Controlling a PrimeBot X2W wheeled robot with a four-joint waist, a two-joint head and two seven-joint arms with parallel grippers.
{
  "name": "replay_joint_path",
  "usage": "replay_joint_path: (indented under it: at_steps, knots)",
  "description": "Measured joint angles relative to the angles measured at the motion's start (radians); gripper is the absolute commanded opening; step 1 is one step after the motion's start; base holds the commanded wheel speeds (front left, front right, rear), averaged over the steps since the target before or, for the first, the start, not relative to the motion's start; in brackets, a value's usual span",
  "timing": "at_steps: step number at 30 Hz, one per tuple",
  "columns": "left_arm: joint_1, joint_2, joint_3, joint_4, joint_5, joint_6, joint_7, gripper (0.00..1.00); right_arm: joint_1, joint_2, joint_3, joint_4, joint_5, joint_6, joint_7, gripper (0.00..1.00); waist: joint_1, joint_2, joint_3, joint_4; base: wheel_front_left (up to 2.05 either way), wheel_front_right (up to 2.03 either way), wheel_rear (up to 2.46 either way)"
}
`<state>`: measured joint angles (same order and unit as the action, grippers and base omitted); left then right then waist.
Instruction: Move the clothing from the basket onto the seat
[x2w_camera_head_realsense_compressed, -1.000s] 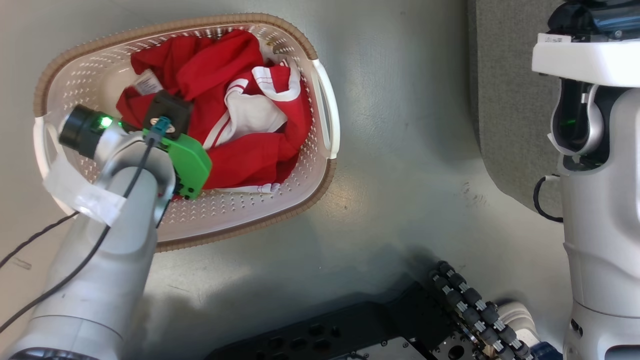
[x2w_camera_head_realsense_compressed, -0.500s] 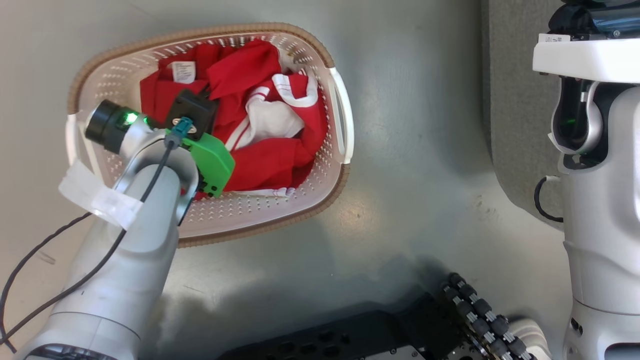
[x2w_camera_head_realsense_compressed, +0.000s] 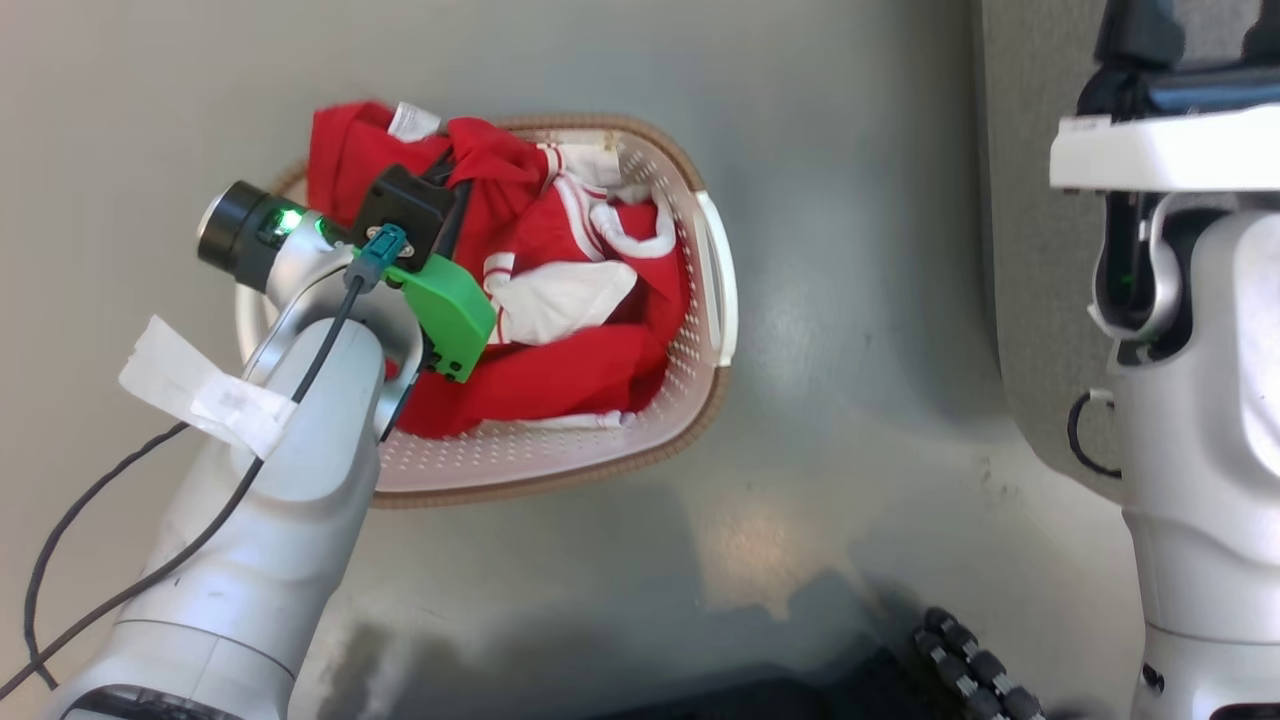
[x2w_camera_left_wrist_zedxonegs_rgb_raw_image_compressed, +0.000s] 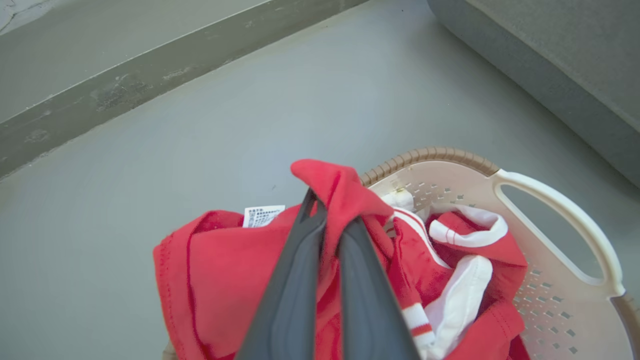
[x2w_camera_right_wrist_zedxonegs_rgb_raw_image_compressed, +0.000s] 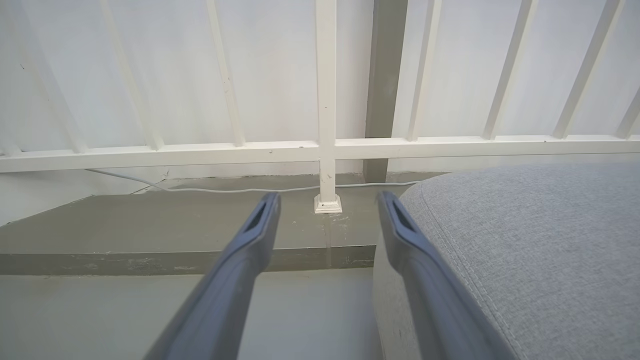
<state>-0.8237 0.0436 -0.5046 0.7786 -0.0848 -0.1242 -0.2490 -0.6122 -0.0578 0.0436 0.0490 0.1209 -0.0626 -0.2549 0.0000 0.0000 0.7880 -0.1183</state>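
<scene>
The red clothing (x2w_camera_head_realsense_compressed: 580, 370) with white panels is heaped in the cream basket (x2w_camera_head_realsense_compressed: 700, 330) on the grey floor. My left gripper (x2w_camera_left_wrist_zedxonegs_rgb_raw_image_compressed: 330, 210) is shut on a fold of the red clothing (x2w_camera_left_wrist_zedxonegs_rgb_raw_image_compressed: 220, 280), pulled up above the heap. That lifted part, with its white tag (x2w_camera_left_wrist_zedxonegs_rgb_raw_image_compressed: 262, 216), hangs past the far rim of the basket (x2w_camera_left_wrist_zedxonegs_rgb_raw_image_compressed: 550, 280). The grey seat (x2w_camera_head_realsense_compressed: 1030, 200) lies to the basket's right, and its edge (x2w_camera_left_wrist_zedxonegs_rgb_raw_image_compressed: 550, 50) crosses the upper right of the left wrist view. My right gripper (x2w_camera_right_wrist_zedxonegs_rgb_raw_image_compressed: 327, 202) stands open and empty beside the seat (x2w_camera_right_wrist_zedxonegs_rgb_raw_image_compressed: 525, 240).
A white railing (x2w_camera_right_wrist_zedxonegs_rgb_raw_image_compressed: 325, 150) and a raised concrete kerb (x2w_camera_right_wrist_zedxonegs_rgb_raw_image_compressed: 150, 250) stand beyond the right gripper. My pale right arm (x2w_camera_head_realsense_compressed: 1190, 400) fills the right side of the head view. A roller wheel of my base (x2w_camera_head_realsense_compressed: 970, 670) shows at the bottom.
The left gripper has closed on the red fabric and drawn it up and towards the basket's far rim. The head camera has shifted, so the basket sits lower and further right.
</scene>
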Motion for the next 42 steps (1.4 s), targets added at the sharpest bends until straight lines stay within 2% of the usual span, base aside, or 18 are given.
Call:
replay_joint_path:
  at_steps: [25, 42]
  knots:
    - [0.003, -0.014, -0.025, -0.091, -0.142, 0.000, -0.002, 0.00, 0.183, -0.004, 0.003, 0.156, -0.009, 0.064, 0.000, 1.00, -0.0001, 0.0000, -0.347, 0.087, 0.00, 0.00, 0.00]
    - [0.108, -0.014, -0.151, -0.077, -0.277, 0.000, 0.012, 0.00, 0.321, -0.001, 0.044, 0.250, -0.009, 0.098, 0.000, 1.00, -0.0001, 0.0000, -0.593, 0.092, 0.00, 0.00, 0.00]
